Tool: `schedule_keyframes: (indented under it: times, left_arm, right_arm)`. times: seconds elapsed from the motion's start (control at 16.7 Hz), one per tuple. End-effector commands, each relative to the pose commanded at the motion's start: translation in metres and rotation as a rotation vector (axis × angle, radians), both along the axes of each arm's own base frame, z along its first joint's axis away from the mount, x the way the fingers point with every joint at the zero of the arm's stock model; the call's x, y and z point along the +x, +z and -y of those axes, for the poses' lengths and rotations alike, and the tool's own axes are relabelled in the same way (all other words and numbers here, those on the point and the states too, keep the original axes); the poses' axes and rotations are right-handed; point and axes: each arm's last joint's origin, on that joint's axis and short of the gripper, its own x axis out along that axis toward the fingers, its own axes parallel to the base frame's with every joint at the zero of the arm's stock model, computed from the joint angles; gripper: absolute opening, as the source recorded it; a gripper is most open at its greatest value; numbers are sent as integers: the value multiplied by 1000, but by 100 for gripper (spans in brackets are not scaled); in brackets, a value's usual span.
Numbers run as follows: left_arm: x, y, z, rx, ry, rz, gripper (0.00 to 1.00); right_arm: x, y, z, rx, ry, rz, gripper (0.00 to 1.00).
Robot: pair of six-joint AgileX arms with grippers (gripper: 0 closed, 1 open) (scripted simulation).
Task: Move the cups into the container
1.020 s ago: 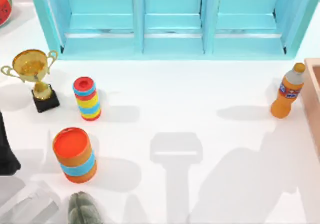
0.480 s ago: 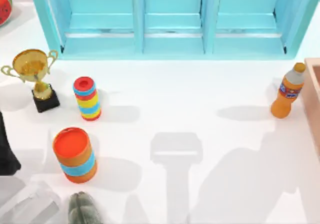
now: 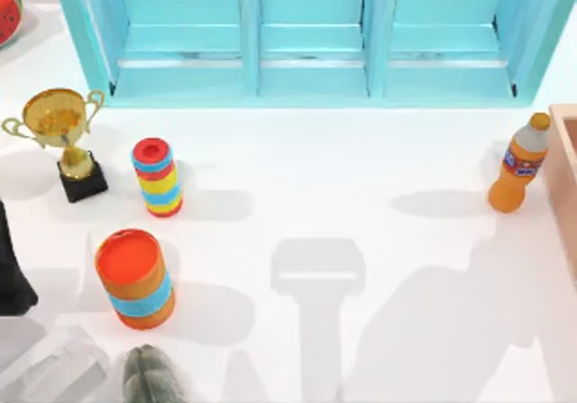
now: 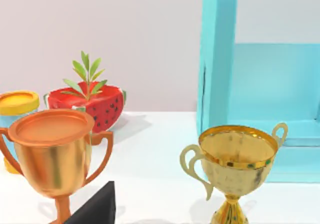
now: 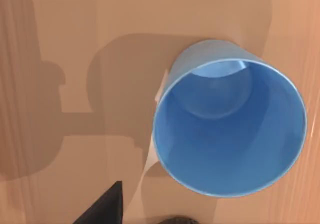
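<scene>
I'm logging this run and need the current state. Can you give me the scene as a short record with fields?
blue cup: upright, open end up, on a tan wood-like surface in the right wrist view
container: peach-tan wall at the table's right edge
orange bottle: standing beside the container
gold trophy: table's left
striped cylinders: two, left half
cabinet: turquoise, back

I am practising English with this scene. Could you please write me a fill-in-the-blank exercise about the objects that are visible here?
1. The cup standing upright on the peach-tan surface in the right wrist view is solid ____.
2. In the top view, the gold trophy stands on a small ____ base.
3. The orange bottle stands at the table's ____ side, beside the container.
4. Both striped cylinders have ____ tops.

Missing words: blue; black; right; red
</scene>
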Motion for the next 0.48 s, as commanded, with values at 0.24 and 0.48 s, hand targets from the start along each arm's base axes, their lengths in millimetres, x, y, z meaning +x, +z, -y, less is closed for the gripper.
schedule_keyframes:
  times: [0.24,0.48]
  left_arm:
    - [0,0,0,0,0,0,100]
    - [0,0,0,0,0,0,100]
  right_arm:
    - [2,16,4,6,-14,-6,100]
    - [5,68,4,5,-9,-4,100]
